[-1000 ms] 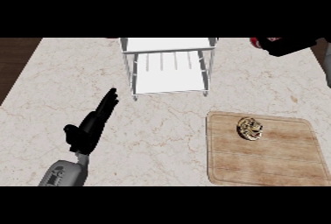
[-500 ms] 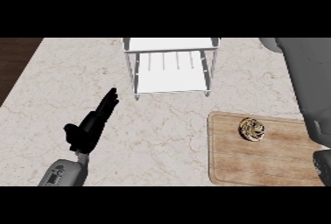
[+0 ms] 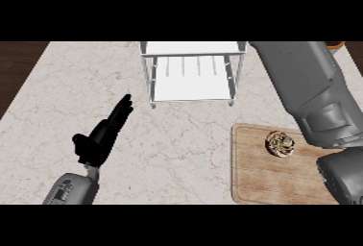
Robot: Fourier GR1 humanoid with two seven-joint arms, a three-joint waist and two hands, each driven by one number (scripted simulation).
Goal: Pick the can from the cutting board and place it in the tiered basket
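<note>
The can (image 3: 281, 144) stands upright on the wooden cutting board (image 3: 268, 182) at the right of the counter, its gold top facing up. The white tiered basket (image 3: 191, 72) with its wire frame stands at the back, left of and beyond the board. My left hand (image 3: 101, 137) rests open on the counter at the left, fingers straight and pointing away, far from the can. My right grey forearm (image 3: 308, 91) crosses the right side and covers the board's right edge, just right of the can. The right hand itself does not show.
The marble counter (image 3: 177, 139) stretches between my left hand and the board. Its left edge meets dark wood (image 3: 14, 72). A small orange thing (image 3: 337, 44) peeks out at the back right corner behind the forearm.
My right arm has swung inward from the right edge, so the grey forearm now fills the right side beside the can. The left hand, can and basket have not moved.
</note>
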